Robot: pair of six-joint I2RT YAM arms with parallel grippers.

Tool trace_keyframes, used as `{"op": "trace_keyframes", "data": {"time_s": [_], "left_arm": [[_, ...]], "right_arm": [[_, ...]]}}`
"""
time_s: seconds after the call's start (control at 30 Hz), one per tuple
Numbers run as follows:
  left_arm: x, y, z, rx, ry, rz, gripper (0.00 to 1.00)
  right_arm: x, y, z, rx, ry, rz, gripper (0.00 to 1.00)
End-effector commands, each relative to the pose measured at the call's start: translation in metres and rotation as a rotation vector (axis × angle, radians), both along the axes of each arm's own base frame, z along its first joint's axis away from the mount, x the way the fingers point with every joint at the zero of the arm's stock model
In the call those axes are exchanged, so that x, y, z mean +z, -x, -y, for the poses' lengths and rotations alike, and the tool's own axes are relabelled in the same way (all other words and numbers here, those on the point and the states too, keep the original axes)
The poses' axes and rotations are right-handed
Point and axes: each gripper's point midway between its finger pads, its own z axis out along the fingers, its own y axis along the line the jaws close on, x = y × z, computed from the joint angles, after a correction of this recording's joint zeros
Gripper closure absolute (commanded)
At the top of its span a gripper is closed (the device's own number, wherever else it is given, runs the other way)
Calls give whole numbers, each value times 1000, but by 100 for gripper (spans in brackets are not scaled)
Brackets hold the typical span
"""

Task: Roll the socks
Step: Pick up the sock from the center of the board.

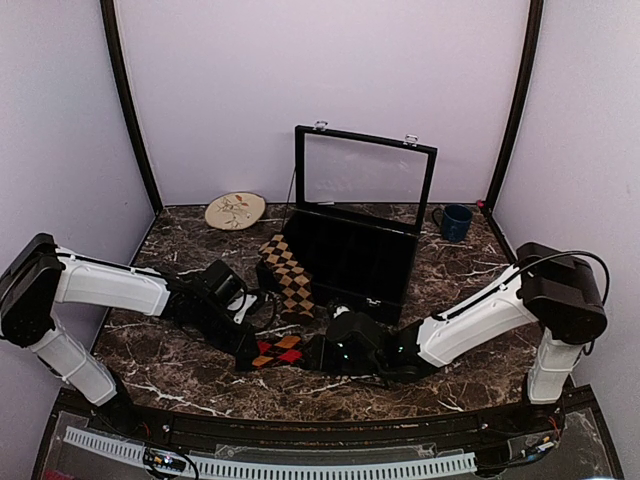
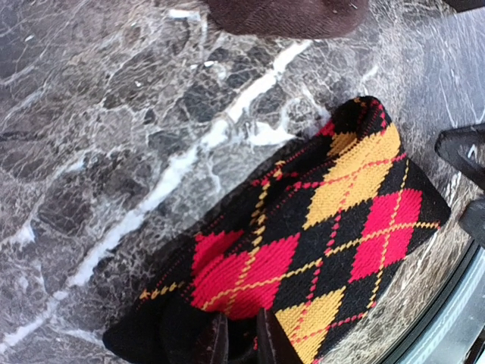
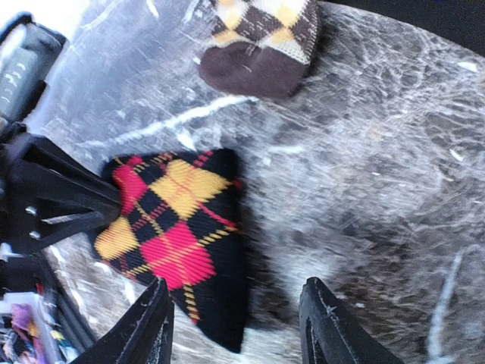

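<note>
**Red sock pinched by left hand, right hand spread over it**

Red sock (image 1: 279, 350): red, orange and black argyle, gathered into a short compact wedge. It lies flat on the marble desk (image 1: 180, 375), near the front edge and between the two arms. Black toe or cuff end points toward the left arm.

Left hand (image 2: 241, 335): fingers pressed close together at the sock's dark edge, with a fold of fabric caught between them. The right wrist view confirms this: the two black fingers meet right at the sock's left edge. From above, the left hand (image 1: 250, 350) sits low on the desk at that sock's left side.

Right hand (image 3: 235, 292): fingers spread wide and gripping nothing. The near black corner of the red sock (image 3: 178, 227) reaches into the gap, closer to the left-side finger. Cannot tell whether that finger touches the fabric.

Tan sock (image 1: 287, 272): tan-brown and black diamonds, stretched out flat, untouched. It lies behind the red sock and apart from it, its far end by the front left corner of the black case (image 1: 350, 255). Its dark brown toe (image 3: 254, 68) points toward the red sock.

Black case: lid up, glass pane upright. A plate (image 1: 235, 210) sits back left and a blue mug (image 1: 455, 222) back right.
</note>
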Motion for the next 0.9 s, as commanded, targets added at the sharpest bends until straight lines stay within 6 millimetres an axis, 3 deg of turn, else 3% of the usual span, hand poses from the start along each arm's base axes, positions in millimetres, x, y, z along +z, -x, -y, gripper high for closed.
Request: {"op": "trace_keyframes", "data": {"time_s": [0.0,0.53,0.87], "left_arm": [[-15,11,-16,53,-79,-65,82],[-25,20,-18,143,-95,-161,85],[-30,27,-24,141,-117,-189,87]], "right_arm": [[24,0,-18,-62,-200,-27,46],[2,18,-14,-141,-224,-91,48],[-12,20,-13,-198,-257,-118,48]]}}
